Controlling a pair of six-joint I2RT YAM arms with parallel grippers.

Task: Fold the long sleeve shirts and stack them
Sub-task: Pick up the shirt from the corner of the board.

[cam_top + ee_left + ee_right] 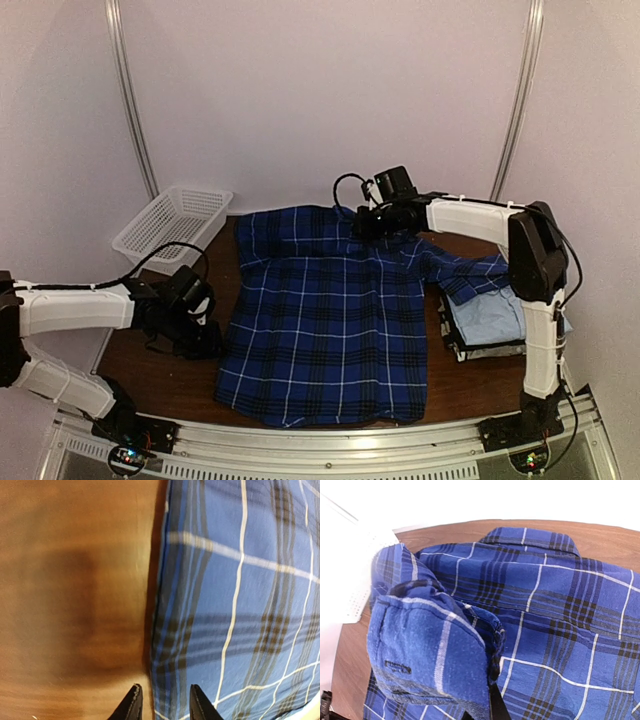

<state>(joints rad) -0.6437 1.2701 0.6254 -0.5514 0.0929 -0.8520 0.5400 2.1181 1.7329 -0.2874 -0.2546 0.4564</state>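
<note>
Your left gripper (165, 705) is low, jaws parted. Right arm (470, 218) stretched forward, right gripper (368, 222) clamped on the plaid shirt (560, 620).

Dark brown wood-grain worktop (160, 380), seen from above, with a dull sheen in the close wrist view. Behind it stands a plain pale wall (330, 90) of faint lilac tint, crossed by two slender metal poles: left pole (132, 100) slanting, right pole (522, 90) gently bowed. A ribbed aluminium rail (330, 445) borders the near edge. Lighting is soft and even.
</note>
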